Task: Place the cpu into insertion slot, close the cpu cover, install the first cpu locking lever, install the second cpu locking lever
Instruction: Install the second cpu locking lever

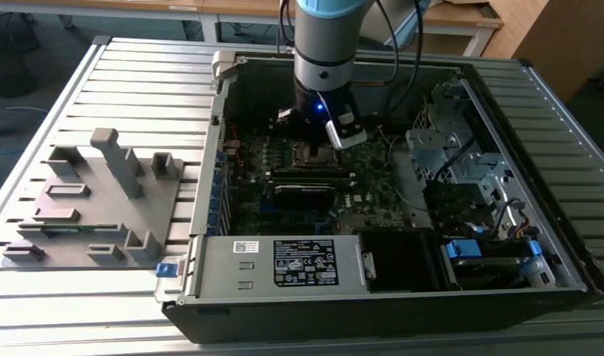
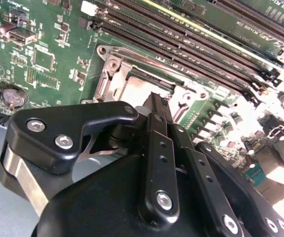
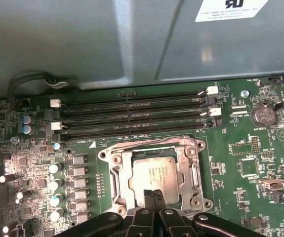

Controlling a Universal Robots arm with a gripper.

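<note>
The cpu (image 3: 154, 175), a dull silver square, lies flat in the insertion slot (image 1: 312, 154) on the green motherboard. The slot itself is mostly hidden under it. The cpu cover (image 3: 119, 173), a silver metal frame, lies down around the chip, whose top shows through the cover's window. In the second wrist view the cpu (image 2: 132, 86) and the cpu cover (image 2: 107, 74) sit just past the fingertips. My gripper (image 3: 152, 196) is shut, its two black fingers pressed together with nothing between them, its tips at the chip's near edge. The gripper (image 2: 155, 101) hangs just over the socket. The locking levers cannot be made out clearly.
Long black memory slots (image 3: 132, 118) run beside the socket. The grey case wall (image 3: 82, 39) rises beyond them. A row of capacitors (image 3: 55, 182) and a coin battery (image 3: 263, 114) flank the socket. A grey fixture plate (image 1: 94, 200) lies at the exterior view's left. The power supply (image 1: 282, 263) fills the case's near side.
</note>
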